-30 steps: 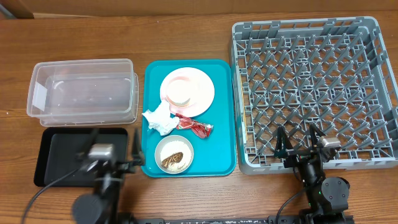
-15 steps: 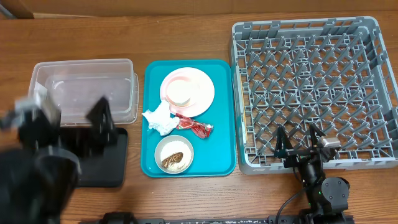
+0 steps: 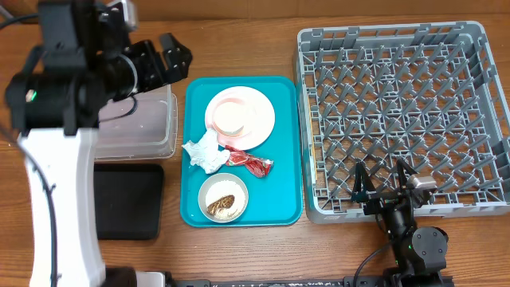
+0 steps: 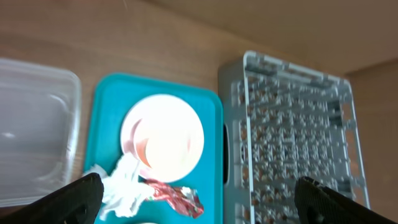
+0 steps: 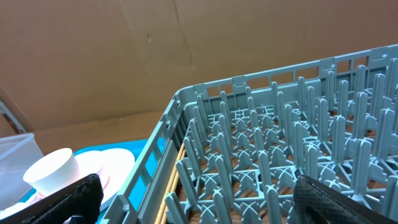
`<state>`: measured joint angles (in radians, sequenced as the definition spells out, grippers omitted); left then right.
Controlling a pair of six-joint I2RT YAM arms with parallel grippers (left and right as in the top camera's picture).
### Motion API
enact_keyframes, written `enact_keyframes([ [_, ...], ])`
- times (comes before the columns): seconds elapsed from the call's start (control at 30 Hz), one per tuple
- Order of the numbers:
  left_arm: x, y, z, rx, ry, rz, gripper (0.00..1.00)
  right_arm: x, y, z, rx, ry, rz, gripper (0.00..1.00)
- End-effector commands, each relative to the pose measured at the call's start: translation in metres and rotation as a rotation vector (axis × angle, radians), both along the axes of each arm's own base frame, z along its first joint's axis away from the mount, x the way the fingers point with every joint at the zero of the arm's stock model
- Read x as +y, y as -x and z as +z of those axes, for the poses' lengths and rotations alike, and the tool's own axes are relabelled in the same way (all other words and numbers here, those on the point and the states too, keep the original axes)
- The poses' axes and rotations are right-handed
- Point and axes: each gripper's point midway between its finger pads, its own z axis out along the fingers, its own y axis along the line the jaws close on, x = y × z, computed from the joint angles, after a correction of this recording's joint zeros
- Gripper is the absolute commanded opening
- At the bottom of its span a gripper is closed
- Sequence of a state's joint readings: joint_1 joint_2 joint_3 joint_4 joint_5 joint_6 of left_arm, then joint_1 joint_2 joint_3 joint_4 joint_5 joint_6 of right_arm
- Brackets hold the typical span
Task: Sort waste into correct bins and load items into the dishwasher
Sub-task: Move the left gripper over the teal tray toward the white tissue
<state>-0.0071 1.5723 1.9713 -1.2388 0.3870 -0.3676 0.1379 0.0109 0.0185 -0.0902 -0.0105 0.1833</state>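
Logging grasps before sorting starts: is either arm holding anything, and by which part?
Nothing is held. The left gripper, near the clear tub, and the right gripper, by the dish rack, both have empty open jaws.

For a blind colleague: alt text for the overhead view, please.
A teal tray holds a pink plate with a white cup, a crumpled napkin, a red wrapper and a bowl of food scraps. A grey dish rack sits right of it, a clear tub and black tray left. The left gripper and right gripper are open, empty.
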Motion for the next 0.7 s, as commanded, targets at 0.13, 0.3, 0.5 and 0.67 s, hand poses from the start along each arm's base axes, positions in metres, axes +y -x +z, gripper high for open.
enact_keyframes([
  [0.13,-0.013,0.008,-0.068,0.333,0.041,-0.02,1.0,-0.003,-0.001,-0.002,-0.003,0.0,-0.014,1.0],
  [0.3,-0.02,0.033,-0.097,0.487,-0.099,-0.029,1.0,-0.003,-0.001,-0.002,-0.003,0.0,-0.013,1.0],
  [0.5,-0.034,0.068,-0.107,0.572,-0.34,0.052,1.0,-0.003,-0.001,-0.002,-0.003,0.0,-0.013,1.0],
  [0.67,-0.059,0.084,-0.111,0.605,-0.35,0.187,1.0,-0.003,-0.001,-0.002,-0.003,0.0,-0.014,1.0],
])
